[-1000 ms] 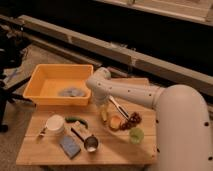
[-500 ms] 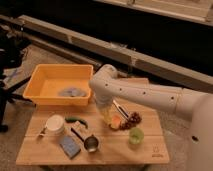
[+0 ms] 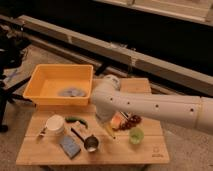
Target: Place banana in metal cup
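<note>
Banana point(image 3: 108, 131), small, smooth, yellow, curved, is held in the gripper point(image 3: 103, 122), above the table.

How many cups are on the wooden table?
2: a small shiny metal cup at front centre and a translucent green cup right of it. The arm may hide others; the gripper hangs between them.

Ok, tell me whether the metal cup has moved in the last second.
No. The metal cup stays beside the blue sponge near the table's front edge; the gripper hangs behind it, under the arm.
</note>
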`<action>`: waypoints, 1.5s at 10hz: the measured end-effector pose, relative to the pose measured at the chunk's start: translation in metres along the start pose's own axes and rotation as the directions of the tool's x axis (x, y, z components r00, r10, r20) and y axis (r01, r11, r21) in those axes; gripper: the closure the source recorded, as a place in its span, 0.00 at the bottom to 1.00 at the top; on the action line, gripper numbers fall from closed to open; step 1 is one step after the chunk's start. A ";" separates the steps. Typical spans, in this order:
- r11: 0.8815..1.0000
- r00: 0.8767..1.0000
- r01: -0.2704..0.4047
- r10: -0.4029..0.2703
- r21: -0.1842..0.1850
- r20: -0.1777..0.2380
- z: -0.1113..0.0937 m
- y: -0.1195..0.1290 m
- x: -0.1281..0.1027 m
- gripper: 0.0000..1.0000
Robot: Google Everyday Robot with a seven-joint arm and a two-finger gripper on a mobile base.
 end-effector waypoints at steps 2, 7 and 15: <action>0.998 0.998 0.057 -0.057 -0.006 -0.004 0.001 -0.022 -0.009 1.00; 0.990 0.990 0.140 -0.140 -0.003 -0.020 -0.002 -0.054 -0.023 1.00; 0.962 0.962 0.271 -0.270 0.031 -0.041 0.002 -0.094 -0.015 1.00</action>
